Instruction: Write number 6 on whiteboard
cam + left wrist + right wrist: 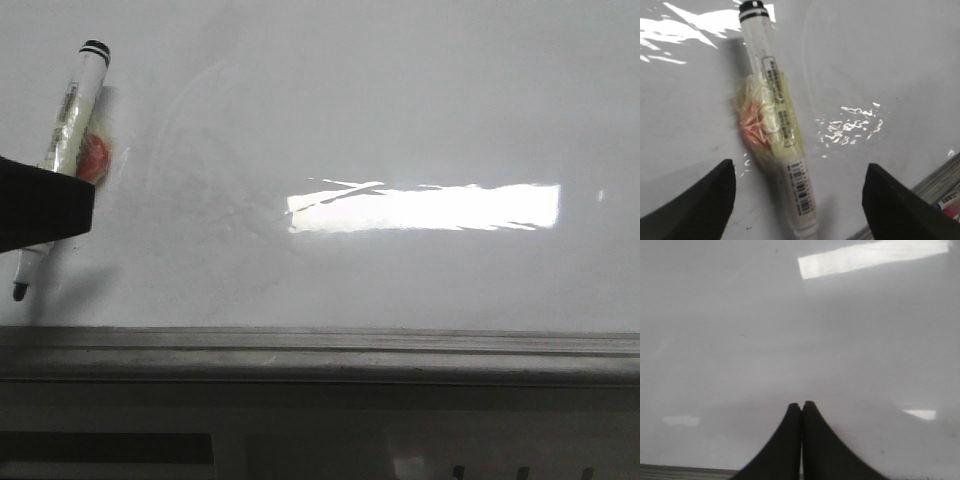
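A: State the position of the marker point(62, 150) relative to the left pincer point(799, 210).

B: It lies flat on the whiteboard point(400, 110), at its far left, directly ahead of the left pincer and between its fingers, which stand wide apart and touch nothing. The long axis runs roughly in line with the pincer's reach. The left arm is clearly nearer.

A: Right pincer point(801, 407)?

B: Fingers pressed together, holding nothing, over bare board. No number 6 is drawn yet.

A: View differences?

B: The front view shows the writing tip point(19, 291) uncapped; the left wrist view shows more closely the tape point(771, 117) wrapped around the barrel.
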